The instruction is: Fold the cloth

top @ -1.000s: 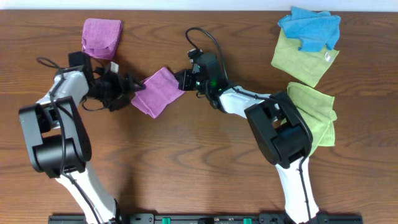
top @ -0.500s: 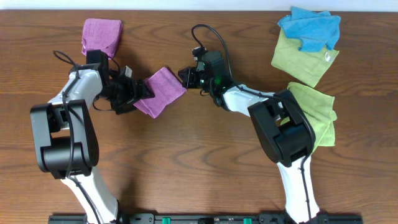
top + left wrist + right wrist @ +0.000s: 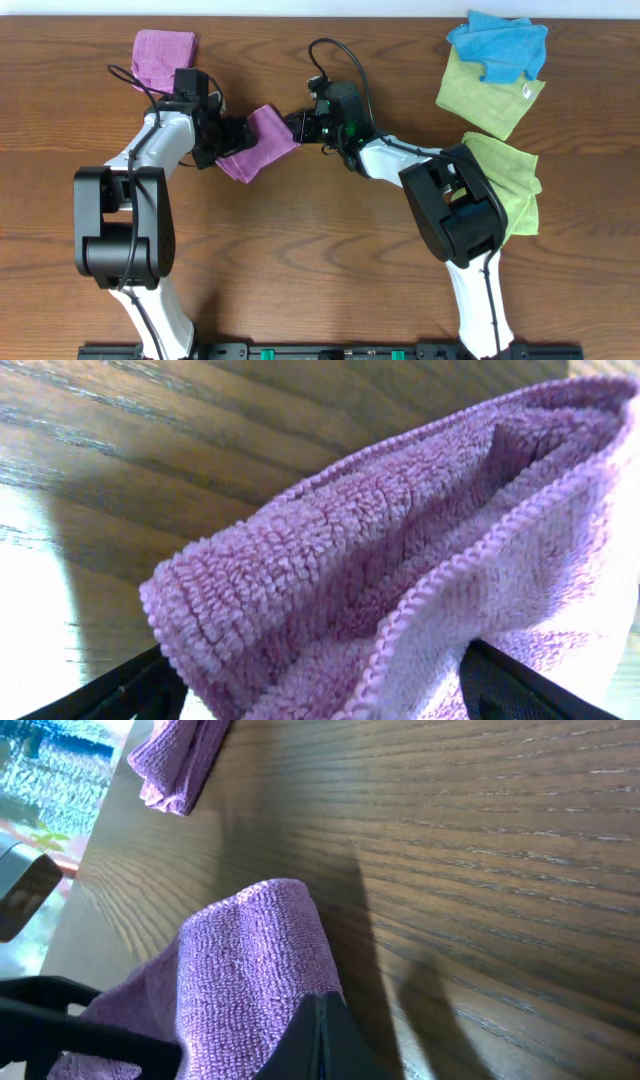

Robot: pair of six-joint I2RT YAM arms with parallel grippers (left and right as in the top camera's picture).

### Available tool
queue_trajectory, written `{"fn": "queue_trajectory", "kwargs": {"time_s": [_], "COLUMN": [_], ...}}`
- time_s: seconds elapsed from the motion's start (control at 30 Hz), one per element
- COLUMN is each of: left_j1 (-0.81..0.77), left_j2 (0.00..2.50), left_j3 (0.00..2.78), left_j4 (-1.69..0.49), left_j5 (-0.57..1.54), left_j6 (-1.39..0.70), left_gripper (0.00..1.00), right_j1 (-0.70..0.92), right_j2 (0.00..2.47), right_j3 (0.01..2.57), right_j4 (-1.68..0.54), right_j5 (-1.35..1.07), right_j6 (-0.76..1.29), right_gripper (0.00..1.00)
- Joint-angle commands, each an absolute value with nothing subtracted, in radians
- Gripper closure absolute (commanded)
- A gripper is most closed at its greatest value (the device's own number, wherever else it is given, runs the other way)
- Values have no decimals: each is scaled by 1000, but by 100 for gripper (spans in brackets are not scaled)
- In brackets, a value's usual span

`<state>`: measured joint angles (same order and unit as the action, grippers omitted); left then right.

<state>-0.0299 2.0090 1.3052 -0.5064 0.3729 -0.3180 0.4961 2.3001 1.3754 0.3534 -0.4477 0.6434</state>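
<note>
The cloth [image 3: 270, 138], purple and folded into a small diamond, lies at the middle of the table. My left gripper [image 3: 235, 138] stands open at its left side. In the left wrist view the bunched cloth [image 3: 380, 560] fills the gap between the two wide-set fingers [image 3: 130, 685], around my left gripper [image 3: 320, 698]. My right gripper [image 3: 296, 126] is shut at the cloth's right corner. Seen from the right wrist, my right gripper [image 3: 320, 1010] has its closed tips lying against the cloth [image 3: 250, 970]; I cannot tell whether any fabric is pinched.
A second purple cloth [image 3: 163, 57], folded, lies at the back left and shows in the right wrist view as the purple pad [image 3: 180, 760]. A blue cloth [image 3: 498, 42] sits on a green cloth [image 3: 490, 98] at the back right. Another green cloth [image 3: 505, 180] lies by the right arm.
My left gripper has swung right and toward the back, its open fingers sliding over the cloth's left edge. The cloth has bunched a little to the right. The right gripper has barely moved.
</note>
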Motion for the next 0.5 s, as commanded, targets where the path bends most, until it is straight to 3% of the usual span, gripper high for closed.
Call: {"fn": "queue_trajectory", "kwargs": {"time_s": [0.0,0.13,0.4,0.47], "left_j1": [-31,-34,-33,-33], "left_j2": [2083,2083,2083,2083], "left_j3": [1260,1260,1260,1260], "left_j4": [-497,-491,-498,-496], "left_j5": [395,450,490,490], "left_j6": [-384,-424,-459,-474], "left_gripper": [14,25,25,34], "right_j1": [486,476,455,455], "right_j2": [2317,2317,2317,2317], "right_j3": [1394,1394,1394,1394], "right_j4": [356,356,356,356], "right_j5": [-465,-473,-499,-499], "right_j6": [650,650,650,650], "right_gripper": [98,98,98,98]}}
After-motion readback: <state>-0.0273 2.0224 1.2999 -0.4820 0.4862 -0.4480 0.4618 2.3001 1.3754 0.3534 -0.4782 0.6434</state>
